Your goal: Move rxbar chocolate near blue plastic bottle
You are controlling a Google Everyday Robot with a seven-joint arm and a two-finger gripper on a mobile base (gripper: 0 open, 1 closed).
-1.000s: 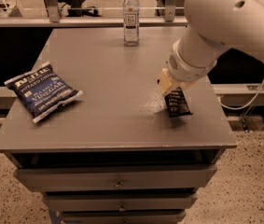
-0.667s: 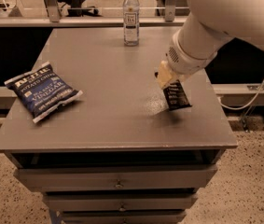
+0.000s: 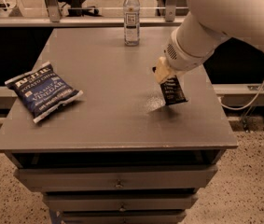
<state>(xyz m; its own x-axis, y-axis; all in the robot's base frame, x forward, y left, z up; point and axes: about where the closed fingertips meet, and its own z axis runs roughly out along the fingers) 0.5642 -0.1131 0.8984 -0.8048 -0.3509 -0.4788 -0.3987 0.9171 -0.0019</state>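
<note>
- We see the rxbar chocolate (image 3: 173, 90) well apart from the blue plastic bottle (image 3: 131, 16). It is nearer to us than the bottle and off to the bottle's right.
- The bar hangs tilted over the grey bench (image 3: 108, 120). Its upper end points back toward the bottle and its lower end slants down and away from it. We can make out white lines of print on its black wrapper.
- The lower end sits close to the bench top, next to a pale patch on the surface. We cannot tell whether it touches.
- The gripper (image 3: 162, 74) is at the bar's upper end, in front of the bottle and to its right. Its tan fingers are clamped on that end of the wrapper.
- The white arm (image 3: 215, 17) behind the gripper comes in from the right of the bottle, at about the bottle's height in the view.
- The bottle stands upright at the far edge of the bench, with a white cap and a dark-and-white label round its middle.
- A dark-blue chip bag (image 3: 43, 91) lies flat on the bench, far to the bottle's left and nearer to us, well apart from both bottle and bar.
- Below the bench front, on the near side away from the bottle, we see stacked drawers (image 3: 117, 178).
</note>
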